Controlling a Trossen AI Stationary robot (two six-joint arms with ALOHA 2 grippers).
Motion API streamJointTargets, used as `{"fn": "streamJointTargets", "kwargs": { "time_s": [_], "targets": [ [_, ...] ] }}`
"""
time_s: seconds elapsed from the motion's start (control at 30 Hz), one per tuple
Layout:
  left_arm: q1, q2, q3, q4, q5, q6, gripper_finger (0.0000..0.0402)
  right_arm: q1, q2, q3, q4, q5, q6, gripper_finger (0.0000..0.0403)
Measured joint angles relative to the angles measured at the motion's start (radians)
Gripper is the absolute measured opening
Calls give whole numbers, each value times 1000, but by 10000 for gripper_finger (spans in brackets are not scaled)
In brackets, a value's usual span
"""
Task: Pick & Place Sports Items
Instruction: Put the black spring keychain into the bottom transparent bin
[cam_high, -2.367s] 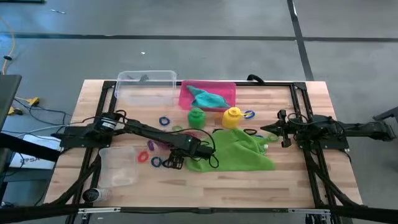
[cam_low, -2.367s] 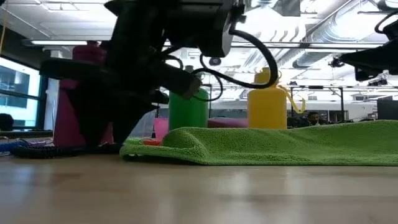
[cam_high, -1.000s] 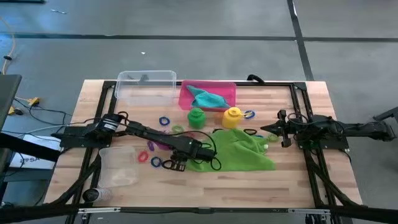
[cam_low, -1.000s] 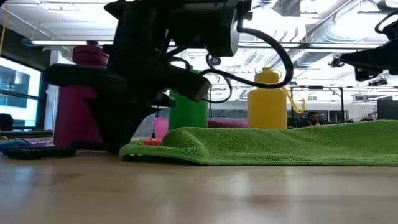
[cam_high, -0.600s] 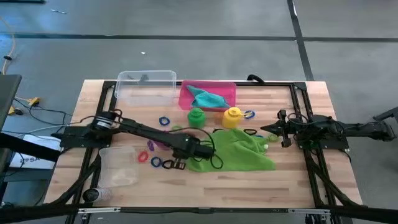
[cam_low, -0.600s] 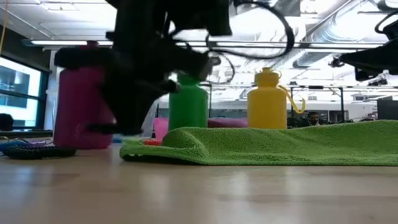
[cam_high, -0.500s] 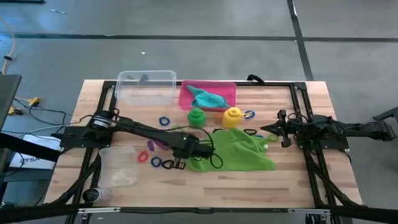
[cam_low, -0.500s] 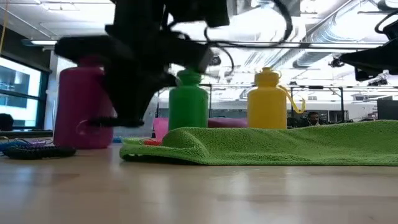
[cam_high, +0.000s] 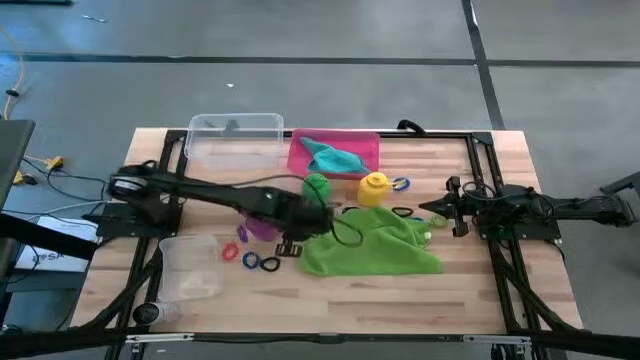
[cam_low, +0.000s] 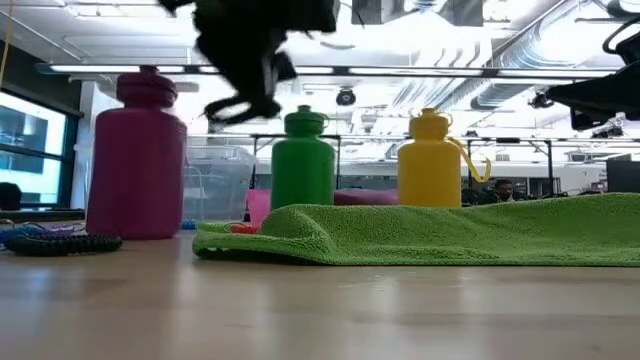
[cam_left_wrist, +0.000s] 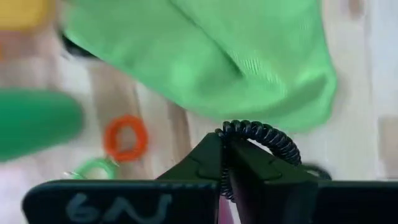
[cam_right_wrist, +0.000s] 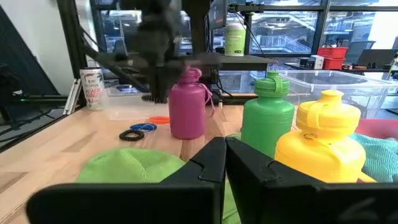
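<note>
The left gripper (cam_left_wrist: 225, 149) pinches a black coiled ring (cam_left_wrist: 261, 135) above the counter (cam_high: 330, 300), beside the green cloth (cam_high: 375, 245). The right gripper (cam_right_wrist: 225, 155) waits, fingers pressed together, at the counter's right.

Grey floor (cam_high: 300, 90) w/ dark seams; ceiling strip lights (cam_low: 120, 68), ducts.

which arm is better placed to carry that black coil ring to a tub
Left. The left gripper is shut on the black coil ring, lifted above the green cloth; the right gripper waits shut at the table's right.
</note>
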Motion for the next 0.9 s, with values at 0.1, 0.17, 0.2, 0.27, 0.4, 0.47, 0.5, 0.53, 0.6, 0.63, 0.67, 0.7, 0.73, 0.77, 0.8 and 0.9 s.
{"fn": "streamJointTargets", "kwargs": {
  "time_s": [0.1,0.17,0.2,0.27,0.4,0.47,0.5,0.53,0.6,0.63,0.67,0.7,0.73,0.77,0.8,0.9],
  "targets": [
    [28,-37,0,47,0,-7,1,0,0,0,0,0,0,0],
    [47,-58,0,78,0,-11,1,0,0,0,0,0,0,0],
    [56,-67,0,90,0,-16,1,0,0,0,0,0,0,0],
    [77,-84,0,107,0,-25,1,0,0,0,0,0,0,0],
    [123,-112,0,114,3,-32,1,0,0,0,0,0,0,0],
    [151,-123,0,115,3,-53,1,0,0,0,0,0,0,0],
    [165,-130,0,115,3,-70,1,0,0,0,0,0,0,0],
    [179,-136,0,115,3,-86,1,0,0,0,0,0,0,0],
    [205,-148,0,115,3,-118,1,0,0,0,0,0,0,0],
    [218,-155,0,115,2,-131,1,0,0,0,0,0,0,0],
    [229,-163,0,115,2,-142,1,0,0,0,0,0,0,0],
    [239,-170,0,115,2,-156,1,0,0,0,0,0,0,0],
    [250,-178,0,114,2,-171,1,0,0,0,0,0,0,0],
    [260,-187,0,114,2,-190,1,0,0,0,0,0,0,0],
    [270,-196,0,114,2,-210,1,0,0,0,0,0,0,0],
    [291,-220,0,114,2,-258,1,0,0,0,0,0,0,0]
  ]
}}
